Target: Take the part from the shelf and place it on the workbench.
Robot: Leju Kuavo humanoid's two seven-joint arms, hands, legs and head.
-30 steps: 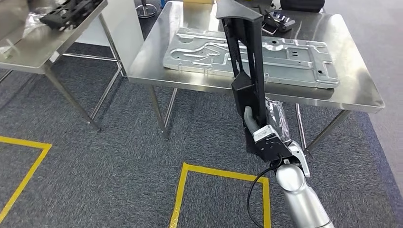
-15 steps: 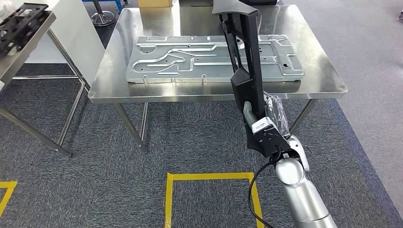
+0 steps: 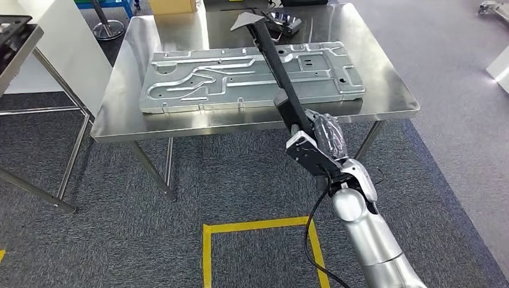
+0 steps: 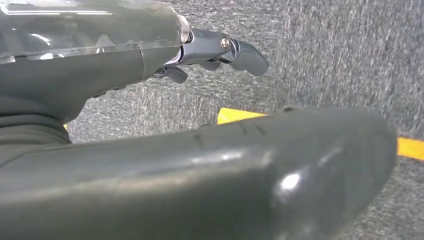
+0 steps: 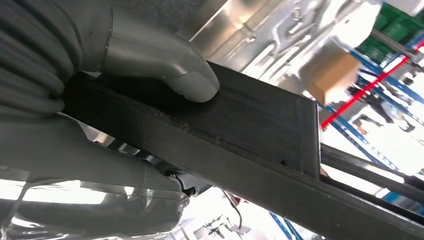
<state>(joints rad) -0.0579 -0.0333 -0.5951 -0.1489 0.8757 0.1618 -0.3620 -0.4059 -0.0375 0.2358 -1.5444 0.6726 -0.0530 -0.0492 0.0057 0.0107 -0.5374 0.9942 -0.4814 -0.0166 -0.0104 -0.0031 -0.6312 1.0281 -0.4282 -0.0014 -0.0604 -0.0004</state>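
Observation:
The part [image 3: 273,66] is a long black plastic bar with a flared end. My right hand [image 3: 321,141] grips its lower end just off the workbench's [image 3: 384,96] near edge. The bar leans away and to the left, its top above the large stamped metal plate [image 3: 240,75] that lies on the bench. In the right wrist view the thumb [image 5: 165,65] presses on the part's [image 5: 260,125] flat black face. My left hand [image 4: 150,100] hangs over grey carpet and holds nothing, its fingers [image 4: 220,50] apart.
Small black items [image 3: 282,21] sit at the bench's far edge. A second steel table [image 3: 12,36] stands at the left, beside a white panel [image 3: 60,42]. Yellow floor tape [image 3: 258,227] marks a box on the carpet before the bench.
The camera has turned, so the bench now sits more squarely ahead. The black part has tipped from nearly upright to leaning left over the plate, and my right hand has turned with it.

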